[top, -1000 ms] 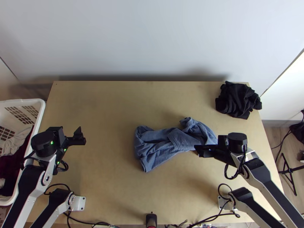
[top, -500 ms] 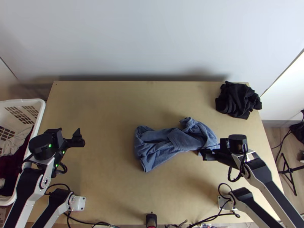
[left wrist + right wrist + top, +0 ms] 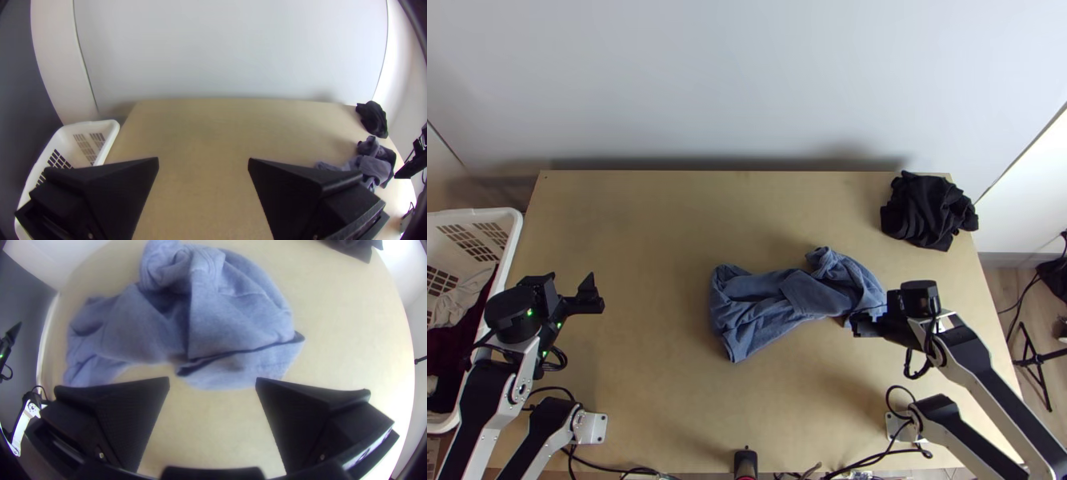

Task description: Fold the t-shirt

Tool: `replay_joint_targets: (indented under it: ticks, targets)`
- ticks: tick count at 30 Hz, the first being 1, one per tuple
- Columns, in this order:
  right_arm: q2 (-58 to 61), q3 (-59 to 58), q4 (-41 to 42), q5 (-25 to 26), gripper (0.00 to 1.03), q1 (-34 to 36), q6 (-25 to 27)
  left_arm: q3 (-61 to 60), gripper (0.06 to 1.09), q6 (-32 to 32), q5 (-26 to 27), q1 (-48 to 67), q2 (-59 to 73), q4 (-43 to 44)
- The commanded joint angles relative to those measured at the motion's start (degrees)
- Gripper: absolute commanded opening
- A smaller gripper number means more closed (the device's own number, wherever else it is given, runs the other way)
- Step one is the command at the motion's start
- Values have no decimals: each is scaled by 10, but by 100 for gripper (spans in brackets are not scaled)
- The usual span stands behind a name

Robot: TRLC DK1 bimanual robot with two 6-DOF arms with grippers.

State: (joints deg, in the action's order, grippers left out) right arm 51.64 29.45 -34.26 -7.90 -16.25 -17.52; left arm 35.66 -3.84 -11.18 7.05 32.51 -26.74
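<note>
T-shirt (image 3: 771,300), blue and bunched, is lying mid-table in the top view, stretching toward two o'clock. My left gripper (image 3: 593,294) is hovering at nine o'clock; my right gripper (image 3: 863,324) is hovering at three o'clock, beside the cloth's four-o'clock edge. In the left wrist view, I'm seeing widely parted fingers (image 3: 124,195), holding nothing. In the right wrist view, I'm seeing that gripper's fingers standing wide apart too, gripping nothing.
</note>
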Motion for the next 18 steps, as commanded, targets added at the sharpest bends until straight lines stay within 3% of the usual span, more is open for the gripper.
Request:
replay_joint_targets:
  ticks: [1,5,6,11,18]
  targets:
    - [32,5,17,2,90,-4,-9,-7,103,1,1,-1,-8,0]
    - [47,10,19,3,89,-25,-23,-13,103,1,1,-1,-10,4]
    - [53,11,20,3,83,-31,-27,-14,103,1,1,-1,-10,4]
    - [73,16,46,11,18,-56,-31,-19,103,0,0,-2,-14,5]
    - [93,19,48,28,15,-56,-22,-24,103,1,0,-3,-20,5]
